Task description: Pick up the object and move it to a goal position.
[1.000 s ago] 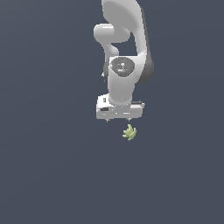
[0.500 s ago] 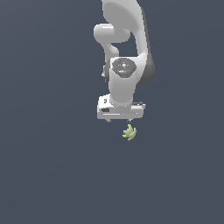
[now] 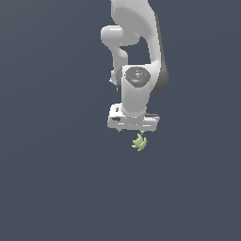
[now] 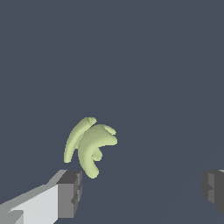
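Note:
The object [image 3: 139,142] is a small pale yellow-green clump of curved lobes lying on the dark grey floor. In the exterior view it sits just below the white hand of my gripper [image 3: 136,132], a little toward that view's right. In the wrist view the object [image 4: 89,144] lies close beyond the tip of one dark finger pad [image 4: 70,192]. The other pad [image 4: 214,190] is far off to the side. My gripper [image 4: 142,192] is open wide and holds nothing. The fingers are above the object and do not touch it.
The floor [image 3: 56,188] is a plain dark grey surface all around. The white arm [image 3: 136,47] rises behind the hand toward the top of the exterior view. No other objects and no goal marker show.
The hand has come down a little toward the object, most of it in the last half second. The object has not moved. The jaws stay open.

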You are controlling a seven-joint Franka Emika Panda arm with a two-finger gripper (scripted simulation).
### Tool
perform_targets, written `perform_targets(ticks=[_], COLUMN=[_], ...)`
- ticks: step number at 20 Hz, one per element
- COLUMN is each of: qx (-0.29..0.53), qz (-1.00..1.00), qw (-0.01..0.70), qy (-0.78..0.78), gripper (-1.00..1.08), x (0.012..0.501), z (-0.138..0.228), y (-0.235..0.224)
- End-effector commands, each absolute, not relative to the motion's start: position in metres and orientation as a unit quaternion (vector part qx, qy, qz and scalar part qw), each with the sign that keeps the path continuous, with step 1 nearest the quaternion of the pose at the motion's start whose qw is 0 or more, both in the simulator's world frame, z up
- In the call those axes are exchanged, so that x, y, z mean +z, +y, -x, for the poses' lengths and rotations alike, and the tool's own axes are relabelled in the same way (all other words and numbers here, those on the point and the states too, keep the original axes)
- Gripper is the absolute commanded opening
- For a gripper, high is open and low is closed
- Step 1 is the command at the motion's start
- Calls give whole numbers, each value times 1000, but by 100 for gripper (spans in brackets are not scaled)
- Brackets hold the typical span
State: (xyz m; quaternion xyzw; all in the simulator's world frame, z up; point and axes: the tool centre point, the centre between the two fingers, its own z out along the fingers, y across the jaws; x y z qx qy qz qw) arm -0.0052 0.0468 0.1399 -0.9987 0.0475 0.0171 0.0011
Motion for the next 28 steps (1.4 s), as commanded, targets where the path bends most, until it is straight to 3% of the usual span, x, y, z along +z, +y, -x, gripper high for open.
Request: perform_targets(ticks=[1, 28], qx=[16, 0], qz=[997, 951], qw=[1, 0], qy=[71, 308], gripper=[100, 100], x=[135, 91], z=[5, 4], y=[52, 100])
